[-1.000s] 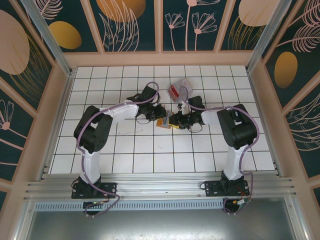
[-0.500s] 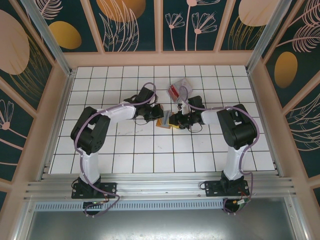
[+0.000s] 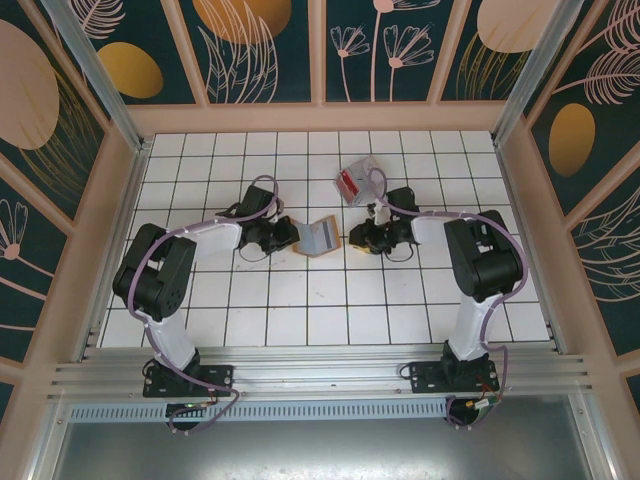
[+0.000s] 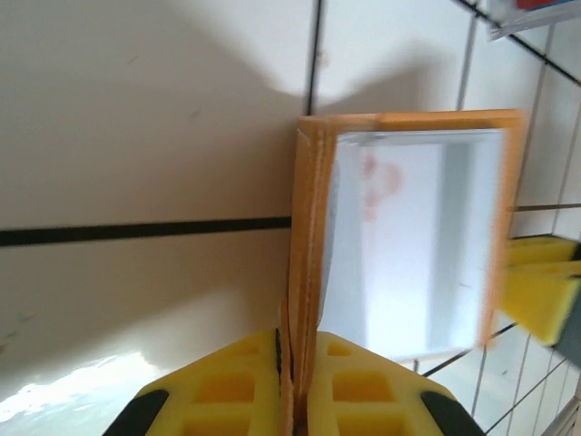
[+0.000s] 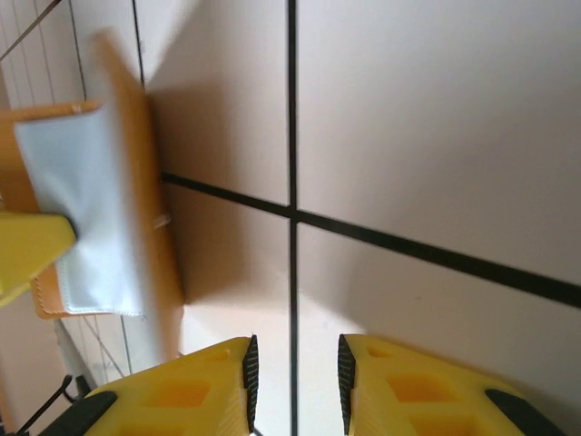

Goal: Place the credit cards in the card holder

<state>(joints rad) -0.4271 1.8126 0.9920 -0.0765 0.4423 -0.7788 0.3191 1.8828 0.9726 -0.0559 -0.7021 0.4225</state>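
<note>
1. the left gripper has its yellow fingers pressed together on one edge of the small flat orange-tan card holder with the pale grey lining. it pinches that edge so that the holder is propped open at a tilt over the white tiled table. i cannot tell whether the holder's far edge rests on the tiles.
2. the right gripper has its yellow fingers a little apart, with bare tile between them, and it grips nothing. it sits low, just beside the holder's free edge on the right-hand side.
3. the thin red and whitish credit cards lie in a clear plastic box. the box is on the far side of the right gripper, near it but apart from it. no card can be seen in the holder.
4. the pinched edge runs straight out in line with the left fingers, and the grey inner face opens to the side where the right gripper waits.
5. the cards lie away from the arm bases and slightly left of the right gripper, while the holder lies directly to its left.
6. the right arm is nearer the cards and free. it looks best placed to fetch a card and bring it back to the grey face while the left arm steadies the holder.
</note>
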